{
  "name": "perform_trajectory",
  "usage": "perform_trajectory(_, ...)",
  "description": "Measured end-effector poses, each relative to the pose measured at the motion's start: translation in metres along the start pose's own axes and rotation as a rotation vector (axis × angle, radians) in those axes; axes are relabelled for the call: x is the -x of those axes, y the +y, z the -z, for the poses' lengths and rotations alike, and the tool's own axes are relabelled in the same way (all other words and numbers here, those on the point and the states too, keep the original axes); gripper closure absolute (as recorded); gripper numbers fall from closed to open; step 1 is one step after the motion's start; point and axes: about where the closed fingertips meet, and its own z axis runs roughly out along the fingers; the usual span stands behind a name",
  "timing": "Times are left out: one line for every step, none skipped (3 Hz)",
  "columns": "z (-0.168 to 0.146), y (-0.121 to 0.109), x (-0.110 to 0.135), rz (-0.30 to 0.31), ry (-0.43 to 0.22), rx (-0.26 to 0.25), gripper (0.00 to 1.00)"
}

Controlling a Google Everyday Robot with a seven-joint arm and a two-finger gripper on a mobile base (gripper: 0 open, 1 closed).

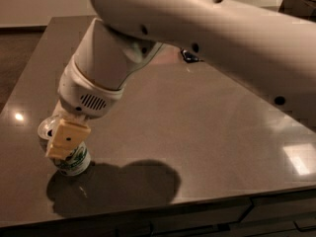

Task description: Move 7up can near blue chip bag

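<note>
Clamped across the can (75,162) with the pincer (63,144), low over the bench (207,147). Held tilted, base seemingly touching the top. Could scrape or topple if dragged rather than lifted, or slip from so slanted a grip. Well beyond the can, back-right, glimpsed behind the arm: a dark sliver, likely the bag (189,56). No containers made out.

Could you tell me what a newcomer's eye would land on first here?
The big white robot arm sweeps from upper right to lower left across the brown table. At its end, near the table's front-left corner, the gripper clasps the tilted 7up can.
</note>
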Motion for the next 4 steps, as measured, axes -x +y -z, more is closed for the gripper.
perform_trajectory(0.069,-0.070,-0.064,-0.154,-0.017,-0.128,1.00)
perform_trajectory(0.111,-0.116,-0.117,-0.269,-0.022,-0.206,1.00)
perform_trajectory(0.150,-0.154,-0.162,-0.362,-0.013,-0.284,1.00)
perform_trajectory(0.185,-0.188,-0.208,-0.465,-0.006,-0.353,1.00)
